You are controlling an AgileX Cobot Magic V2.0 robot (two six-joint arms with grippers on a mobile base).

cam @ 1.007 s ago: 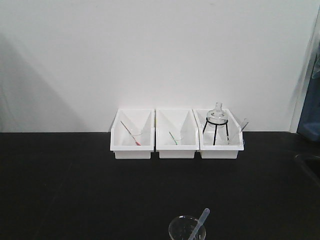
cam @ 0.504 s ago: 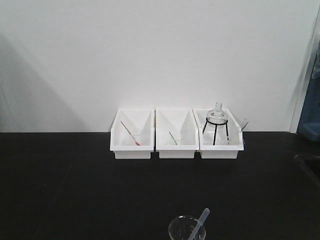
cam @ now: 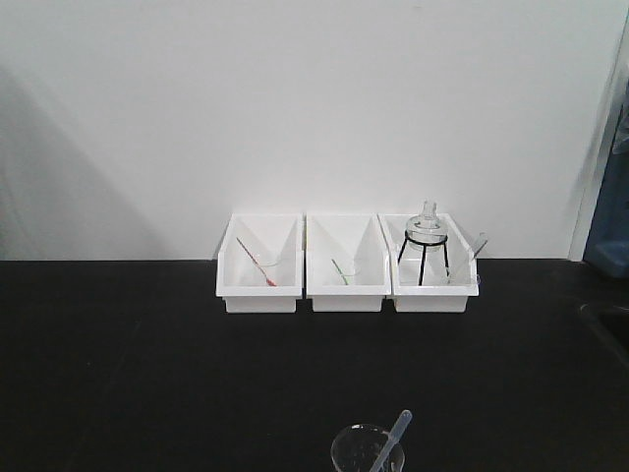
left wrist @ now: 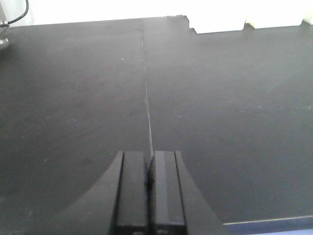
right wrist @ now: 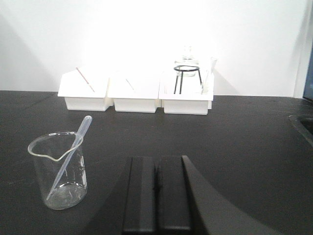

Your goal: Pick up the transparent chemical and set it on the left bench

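We're in a laboratory, no question. A wide black table (cam: 147, 364) runs up to a bare white wall (cam: 295, 98), the plain hard surface of a chemistry room. Against that wall sit three white bins (cam: 346, 264) in a row. The left one holds a red dropper (cam: 255, 263), the middle one a green dropper (cam: 341, 270), and the right one a round glass flask (cam: 427, 224) perched on a black tripod stand (cam: 424, 258). Closer in, a clear glass beaker (right wrist: 59, 169) stands on the table with a whitish dropper (right wrist: 71, 154) leaning out of it.
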